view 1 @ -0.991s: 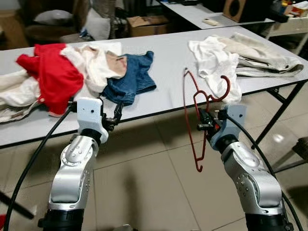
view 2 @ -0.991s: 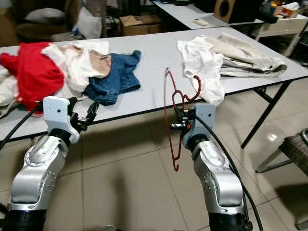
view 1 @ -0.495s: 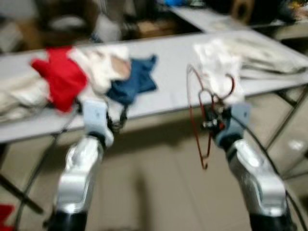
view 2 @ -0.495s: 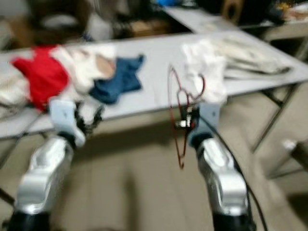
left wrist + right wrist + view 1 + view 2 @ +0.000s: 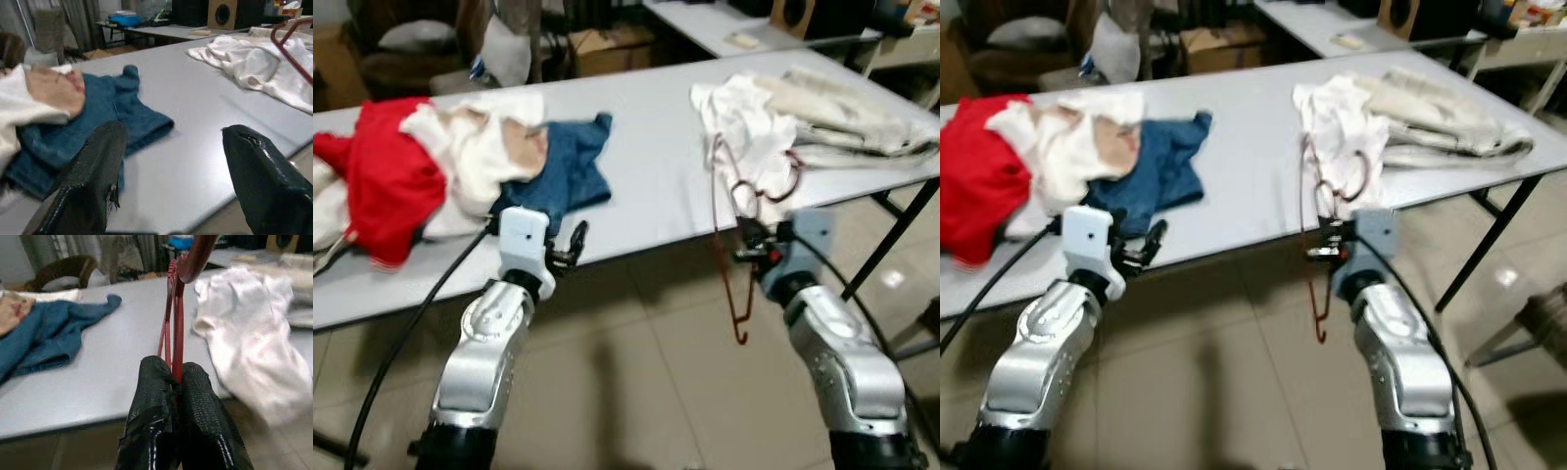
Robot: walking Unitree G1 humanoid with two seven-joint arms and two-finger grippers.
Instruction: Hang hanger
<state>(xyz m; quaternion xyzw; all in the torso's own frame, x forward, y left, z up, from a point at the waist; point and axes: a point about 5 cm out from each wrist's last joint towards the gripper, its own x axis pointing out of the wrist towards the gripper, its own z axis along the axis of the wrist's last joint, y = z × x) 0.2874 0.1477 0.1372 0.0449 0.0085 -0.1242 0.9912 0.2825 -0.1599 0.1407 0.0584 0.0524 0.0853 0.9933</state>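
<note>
- Long grey table (image 5: 646,127) strewn with clothes, tiled floor (image 5: 636,392) below.
- Right gripper (image 5: 177,382) pinches the red hanger (image 5: 729,250) at the table's front edge.
- Left gripper (image 5: 171,176) spread, holding nothing.

Red (image 5: 382,191), white (image 5: 475,147), blue (image 5: 563,171) and cream (image 5: 842,108) clothes on a grey table (image 5: 656,147).

Both silver arms reach forward and up from the near edge of the scene, elbows bent, wrists raised. The left gripper (image 5: 576,245) sits on the left, its two black fingers (image 5: 93,181) spread wide apart with nothing between them. The right gripper (image 5: 745,240) sits on the right, a little farther out, its fingers (image 5: 151,406) pressed tight together, pointing toward the far side.
</note>
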